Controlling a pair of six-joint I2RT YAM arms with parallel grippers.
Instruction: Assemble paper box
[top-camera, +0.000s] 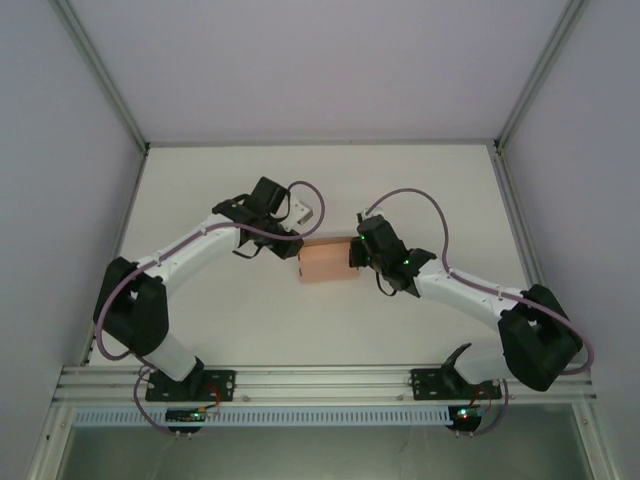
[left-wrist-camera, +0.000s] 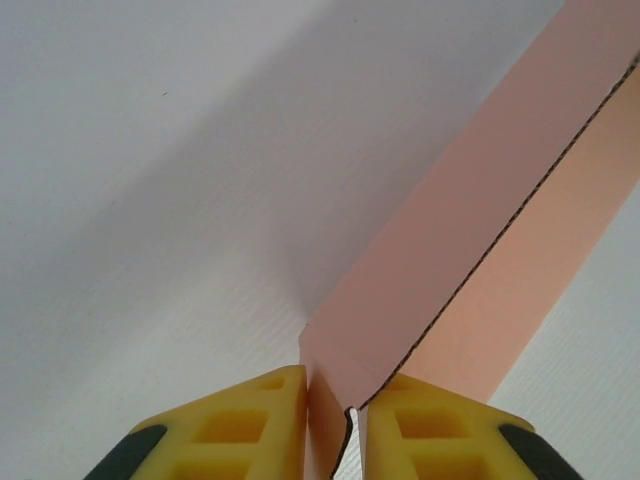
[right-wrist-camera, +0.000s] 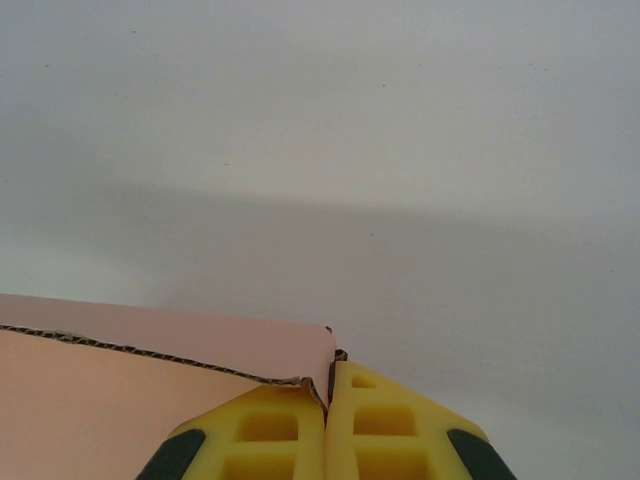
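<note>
The salmon-pink paper box (top-camera: 328, 263) sits mid-table between the two arms. My left gripper (top-camera: 297, 250) is at its left end, and in the left wrist view its yellow fingers (left-wrist-camera: 250, 425) are closing on a corner of the box's wall (left-wrist-camera: 450, 240), which runs away to the upper right with a corrugated edge showing. My right gripper (top-camera: 357, 254) is at the box's right end. In the right wrist view its yellow fingers (right-wrist-camera: 270, 430) pinch the card's corner (right-wrist-camera: 300, 345), jaws pressed together on the box (right-wrist-camera: 120, 400).
The white table (top-camera: 430, 190) lies inside grey enclosure walls with aluminium corner posts (top-camera: 105, 75). A small white part (top-camera: 303, 209) on the left arm's wrist juts out behind the box. A metal rail (top-camera: 320, 378) holds both arm bases.
</note>
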